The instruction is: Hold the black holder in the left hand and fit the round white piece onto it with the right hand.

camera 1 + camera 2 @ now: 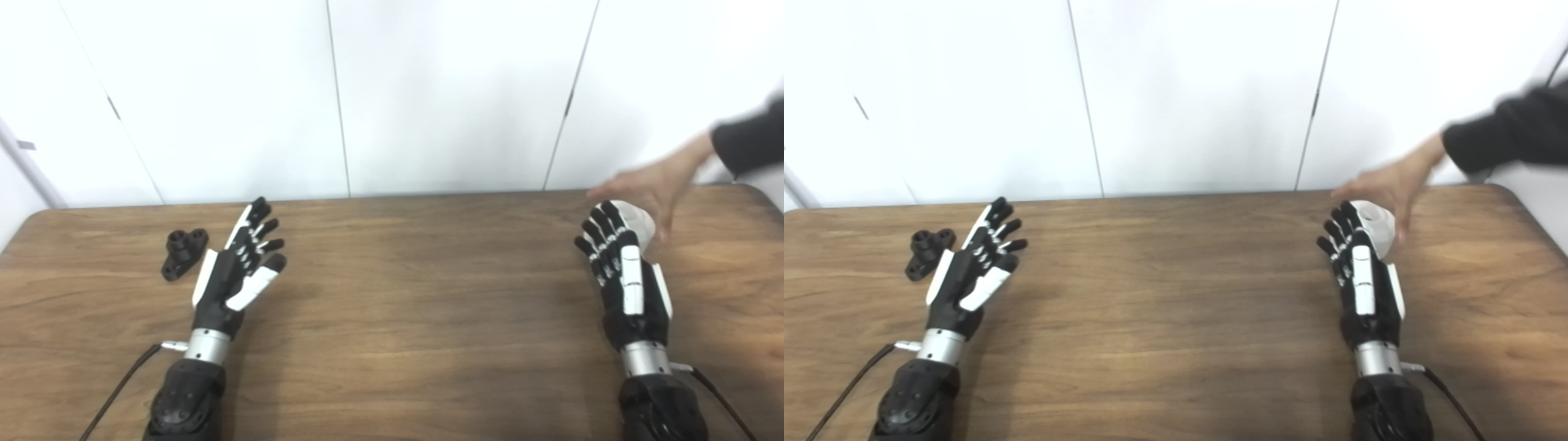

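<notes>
Spanning the view, the table (392, 343) carries two empty robot hands, left robot hand (242, 269) and right robot hand (625, 269), fingers spread. A person's hand (643, 184) touches the round white piece (637, 222) just behind the right one. The black holder (182, 252) lies just beside the left.

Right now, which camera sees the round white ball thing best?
The right eye view: the round white piece shows more of its face beside the right hand. In the left eye view that hand's fingers and a person's hand cover more of it.
</notes>
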